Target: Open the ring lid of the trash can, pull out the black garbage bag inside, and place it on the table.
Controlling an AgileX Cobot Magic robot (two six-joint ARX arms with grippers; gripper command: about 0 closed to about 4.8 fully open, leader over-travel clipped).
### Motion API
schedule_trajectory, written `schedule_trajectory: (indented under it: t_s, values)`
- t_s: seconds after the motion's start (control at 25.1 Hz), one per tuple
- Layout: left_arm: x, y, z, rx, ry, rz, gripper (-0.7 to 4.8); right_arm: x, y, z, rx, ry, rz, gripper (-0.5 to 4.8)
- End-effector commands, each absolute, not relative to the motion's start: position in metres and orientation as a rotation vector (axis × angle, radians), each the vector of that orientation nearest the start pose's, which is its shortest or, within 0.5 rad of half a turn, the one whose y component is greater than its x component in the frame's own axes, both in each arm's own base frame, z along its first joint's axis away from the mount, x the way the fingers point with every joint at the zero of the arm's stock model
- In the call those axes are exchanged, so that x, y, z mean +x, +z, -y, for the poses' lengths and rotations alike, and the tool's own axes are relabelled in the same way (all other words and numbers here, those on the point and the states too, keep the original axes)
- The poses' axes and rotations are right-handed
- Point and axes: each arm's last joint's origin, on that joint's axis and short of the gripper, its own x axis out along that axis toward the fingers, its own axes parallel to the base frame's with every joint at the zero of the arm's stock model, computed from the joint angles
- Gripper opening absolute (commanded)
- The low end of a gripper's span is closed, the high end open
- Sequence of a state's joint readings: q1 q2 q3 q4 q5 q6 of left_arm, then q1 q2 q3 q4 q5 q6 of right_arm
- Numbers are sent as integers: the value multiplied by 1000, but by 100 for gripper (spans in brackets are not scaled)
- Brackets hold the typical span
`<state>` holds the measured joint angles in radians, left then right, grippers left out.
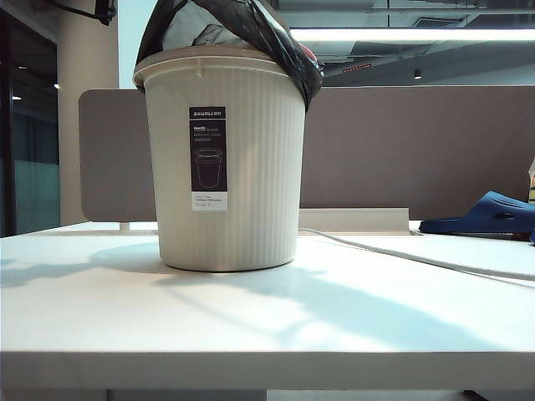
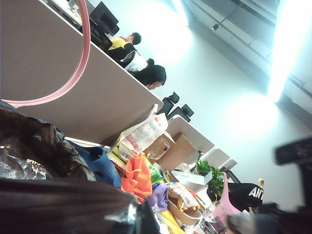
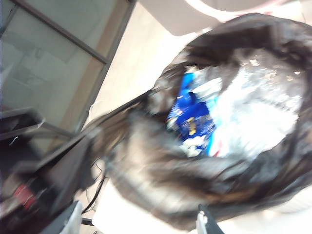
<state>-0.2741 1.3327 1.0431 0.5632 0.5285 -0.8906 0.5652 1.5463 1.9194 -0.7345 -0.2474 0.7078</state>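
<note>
The cream ribbed trash can [image 1: 230, 167] stands on the white table [image 1: 267, 326]. The glossy black garbage bag [image 1: 251, 29] bulges out of its top and hangs over the right rim. Neither gripper shows in the exterior view. In the left wrist view the pink ring lid [image 2: 78, 68] arcs in the air above the black garbage bag [image 2: 39, 146]. My left gripper [image 2: 141, 214] is a dark blur, shut, and what it pinches is hidden. My right gripper [image 3: 139, 222] hangs open over the black garbage bag [image 3: 229, 122], whose mouth shows blue and white rubbish.
A dark blue slipper [image 1: 489, 213] lies at the back right of the table and a white cable [image 1: 418, 257] runs across it. A grey-brown partition [image 1: 401, 150] stands behind. In front of it, a heap of colourful clutter [image 2: 146, 180] shows.
</note>
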Motion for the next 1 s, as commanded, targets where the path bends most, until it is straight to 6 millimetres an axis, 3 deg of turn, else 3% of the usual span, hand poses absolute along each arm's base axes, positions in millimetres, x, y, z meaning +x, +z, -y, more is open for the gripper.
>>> schedule_trajectory:
  t_s: [0.04,0.24,0.32,0.44,0.68,1.0]
  values:
    - [282,376,95,-788,-891,-82,-6,234,486,-165,568,690,-509,292]
    - [282,376,96,-786,-904,-89,-6,191,489,-137,538,753,-355,292]
    - [281,376,97,-785,-909,-91,-6,176,482,-126,550,746,-312,292]
    - [281,376,97,-784,-910,-91,-6,165,454,-117,642,751,-233,293]
    - [281,376,97,-786,-912,-96,-6,183,371,-131,955,860,-170,292]
    - [282,375,98,-785,-907,-106,-6,224,333,-160,1213,939,-249,293]
